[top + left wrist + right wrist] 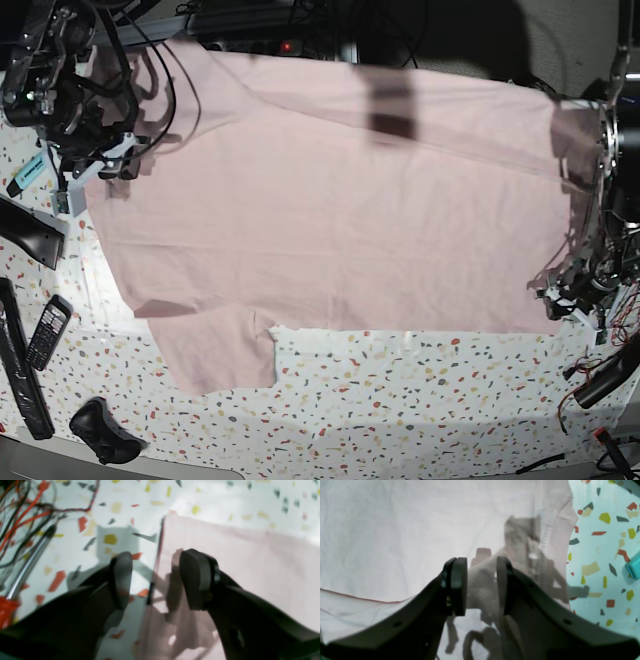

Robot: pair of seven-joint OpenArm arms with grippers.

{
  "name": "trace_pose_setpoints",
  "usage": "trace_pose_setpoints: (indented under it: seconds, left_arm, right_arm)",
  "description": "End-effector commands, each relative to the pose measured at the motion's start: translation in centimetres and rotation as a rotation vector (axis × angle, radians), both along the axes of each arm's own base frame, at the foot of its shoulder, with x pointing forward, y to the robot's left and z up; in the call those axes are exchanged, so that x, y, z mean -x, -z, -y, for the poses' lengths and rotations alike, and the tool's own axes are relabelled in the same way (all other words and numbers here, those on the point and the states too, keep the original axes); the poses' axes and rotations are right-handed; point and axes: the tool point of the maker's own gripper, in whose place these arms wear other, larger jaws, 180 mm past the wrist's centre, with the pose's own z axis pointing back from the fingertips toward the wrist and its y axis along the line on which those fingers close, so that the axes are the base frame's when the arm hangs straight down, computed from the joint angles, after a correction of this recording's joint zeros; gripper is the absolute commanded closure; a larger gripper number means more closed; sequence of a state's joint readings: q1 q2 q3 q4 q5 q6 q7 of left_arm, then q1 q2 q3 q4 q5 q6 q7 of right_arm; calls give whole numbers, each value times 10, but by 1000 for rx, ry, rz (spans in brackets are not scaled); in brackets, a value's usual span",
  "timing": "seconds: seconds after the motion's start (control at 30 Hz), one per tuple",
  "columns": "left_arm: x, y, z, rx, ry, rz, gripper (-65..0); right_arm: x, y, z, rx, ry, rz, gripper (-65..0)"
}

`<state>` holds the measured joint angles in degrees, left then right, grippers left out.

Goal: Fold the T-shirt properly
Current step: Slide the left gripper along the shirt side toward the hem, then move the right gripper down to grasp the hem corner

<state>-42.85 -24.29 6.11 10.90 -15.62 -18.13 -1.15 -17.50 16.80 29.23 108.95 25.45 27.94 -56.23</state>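
Two claws are hovering spread and empty: left claw [155,580] straddling the T-shirt [340,220] hem edge, right claw [481,587] above the opposite end.

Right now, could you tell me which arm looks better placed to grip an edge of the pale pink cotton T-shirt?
Probably the left. The left gripper stands half-open astride the pale pink cotton T-shirt's edge. The right gripper hovers half-open over flat cloth, inward of its edge.

A robotics lab: loose wires [22,507] trail over a terrazzo-patterned table [400,400].
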Motion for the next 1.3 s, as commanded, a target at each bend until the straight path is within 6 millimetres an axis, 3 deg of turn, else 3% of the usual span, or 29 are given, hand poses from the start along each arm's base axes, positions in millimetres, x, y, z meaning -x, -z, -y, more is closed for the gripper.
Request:
trace_pose_setpoints:
  seconds: [0.0, 0.2, 0.4, 0.5, 0.6, 0.67, 0.8, 0.9, 1.07, 1.27]
  left_arm:
    - [-16, -24, -7, -9, -10, 70, -320]
    - [-7, -8, 0, 1, -2, 27, -319]
    - [7, 7, 20, 61, 93, -47, -190]
    - [14, 12, 39, 114, 182, -77, -174]
    - [20, 19, 43, 121, 199, -115, -173]
    - [21, 19, 43, 120, 199, -122, -138]
    - [19, 17, 43, 124, 197, -107, 0]
    - [15, 12, 42, 126, 192, -61, 0]
    - [17, 15, 42, 103, 206, -55, 0]
    - [21, 19, 41, 69, 227, -79, 0]
  right_arm:
    - [-6, -11, 3, 19, -13, 36, -180]
    - [-6, -11, 3, 22, -13, 36, -180]
    - [-6, -11, 3, 22, -13, 39, -180]
    - [-7, -12, 3, 21, -13, 46, -180]
    - [-12, -16, 3, 19, -12, 79, -180]
    - [-16, -21, 3, 19, -12, 115, -180]
    - [-27, -33, 3, 12, -9, 202, -180]
    - [-36, -47, 2, 4, -7, 294, -180]
    - [-58, -90, 0, -17, 0, 560, -180]
    - [-79, -103, 7, 40, 0, 559, -181]
